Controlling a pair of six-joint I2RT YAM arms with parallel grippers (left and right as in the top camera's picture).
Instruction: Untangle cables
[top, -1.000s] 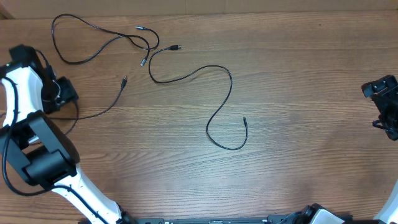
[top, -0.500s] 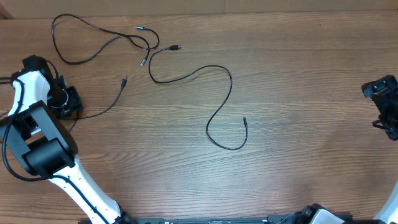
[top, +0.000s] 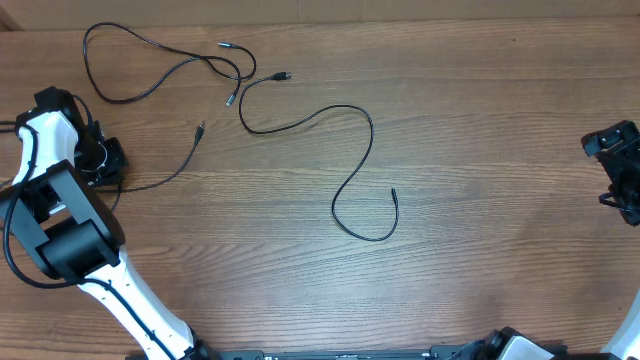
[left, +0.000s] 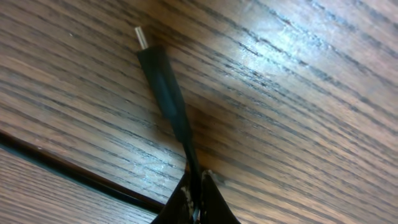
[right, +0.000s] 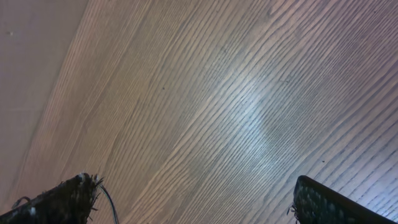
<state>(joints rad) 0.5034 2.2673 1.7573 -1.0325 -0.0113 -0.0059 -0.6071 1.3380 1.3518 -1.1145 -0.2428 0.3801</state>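
Three thin black flexible cables lie spread across a brown wood-grain table (top: 480, 120), seen from overhead. Five plug ends show from above; the sixth sits at the left claw.

The first cable (top: 122, 100), at the upper left of the overhead view, makes a wide loop and crosses over itself before ending in two small plugs. The second cable (top: 371, 130), a long S-shaped run, reaches from just beside those plugs to the middle of the table, where it curls into a hook. The third cable (top: 178, 172) arcs from a free plug near the first cable to the left gripper (top: 103, 162), at the table's left edge.

The left wrist camera shows that gripper's black fingertips (left: 214, 205) pressed together on the third cable just behind its black moulded plug (left: 163, 87). The plug lies flat on the wood, its short silver pin (left: 142, 37) pointing away from the claw. A further dark line crosses the lower left corner of that view; which cord it is cannot be told.

The right gripper (right: 193, 196) hangs at the table's right edge, well apart from all three cables, its two fingers (right: 74, 196) spread wide with wood grain showing between them.
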